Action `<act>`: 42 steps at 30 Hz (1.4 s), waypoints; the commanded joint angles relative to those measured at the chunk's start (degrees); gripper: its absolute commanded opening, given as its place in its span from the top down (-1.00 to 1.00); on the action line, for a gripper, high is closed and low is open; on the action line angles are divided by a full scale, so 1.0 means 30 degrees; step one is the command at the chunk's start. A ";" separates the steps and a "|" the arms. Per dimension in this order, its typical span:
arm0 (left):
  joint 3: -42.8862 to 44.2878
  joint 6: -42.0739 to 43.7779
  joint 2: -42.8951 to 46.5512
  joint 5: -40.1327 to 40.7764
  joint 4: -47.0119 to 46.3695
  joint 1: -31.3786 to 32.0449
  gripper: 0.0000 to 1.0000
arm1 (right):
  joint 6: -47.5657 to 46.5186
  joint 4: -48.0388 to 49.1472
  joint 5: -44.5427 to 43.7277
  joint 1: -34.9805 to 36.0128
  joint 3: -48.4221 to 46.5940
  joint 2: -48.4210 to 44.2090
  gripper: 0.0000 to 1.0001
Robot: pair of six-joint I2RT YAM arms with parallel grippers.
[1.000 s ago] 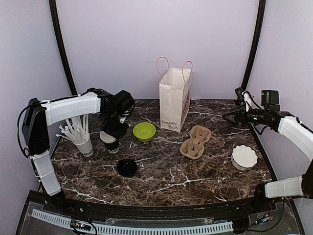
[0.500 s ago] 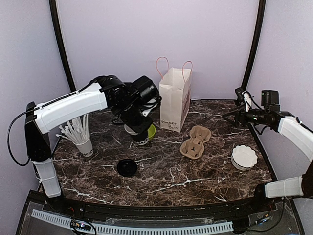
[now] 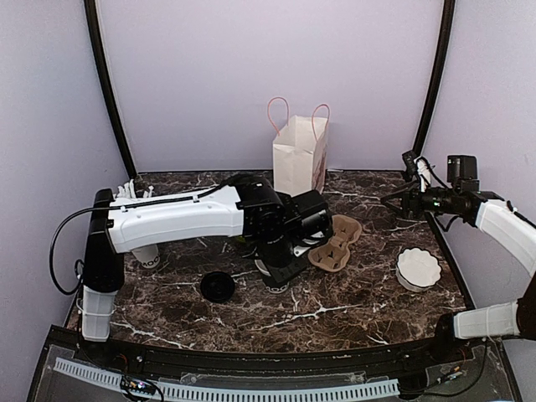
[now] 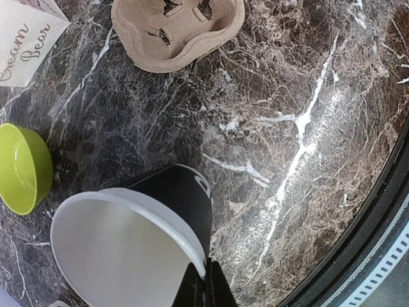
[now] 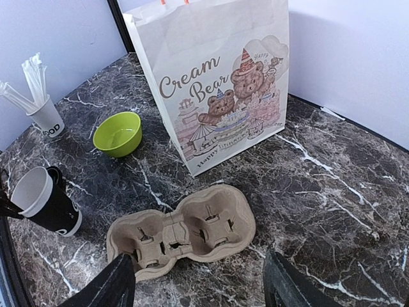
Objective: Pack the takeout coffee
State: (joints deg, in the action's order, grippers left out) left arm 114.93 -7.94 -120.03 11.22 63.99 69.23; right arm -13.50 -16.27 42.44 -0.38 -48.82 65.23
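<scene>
left gripper (image 4: pixel 205 284): is clenching tight on the white rim of the cup, a pinch on the edge that is leaving the black wall uncrushed.
cup (image 4: pixel 182 198): is hanging right under the fingertips, tilted, with its mouth open and no lid on; i cannot tell whether its base is touching the table (image 4: pixel 307 128).
carrier (image 4: pixel 179 32): is lying just ahead of the gripper with its wells facing up and nothing in them; the rim grip is probably meant to let the cup be set down on the table.
bowl (image 4: pixel 22 169): is sitting off to one side of the gripper and is playing no part in the job.
lid (image 3: pixel 218 286): is lying flat back toward the arm's base, apart from the cup, waiting to be pressed on.
bag (image 5: pixel 217 83): is standing upright beyond the carrier, mouth up for loading.
right gripper (image 5: pixel 198 288): is hanging well apart, fingers spread and grasping nothing, looking down at the carrier.
</scene>
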 commanded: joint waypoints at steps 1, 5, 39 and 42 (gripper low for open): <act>0.0344 0.0238 0.0210 -0.0330 0.0109 0.0208 1.00 | -0.0294 0.0549 0.0219 0.0011 0.0135 -0.0135 -0.37; 0.0234 0.0307 -0.0199 -0.0667 0.0052 0.0281 0.90 | -0.0398 0.0561 0.0267 0.0010 0.0188 -0.0065 -0.38; -1.3899 -0.2328 0.8440 -0.0515 -0.5038 -0.2350 -0.04 | -0.0972 -0.0122 0.0013 0.0011 -0.0290 0.0969 -0.36; -1.4365 -0.2248 0.7496 0.0234 -0.5438 -0.2340 -0.03 | -0.1443 -0.0506 -0.0109 0.0010 -0.0532 0.1048 -0.24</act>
State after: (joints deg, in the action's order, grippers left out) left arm 73.52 -16.64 -96.51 12.58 53.04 62.02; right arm -16.47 -17.26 42.41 -0.38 -48.80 67.81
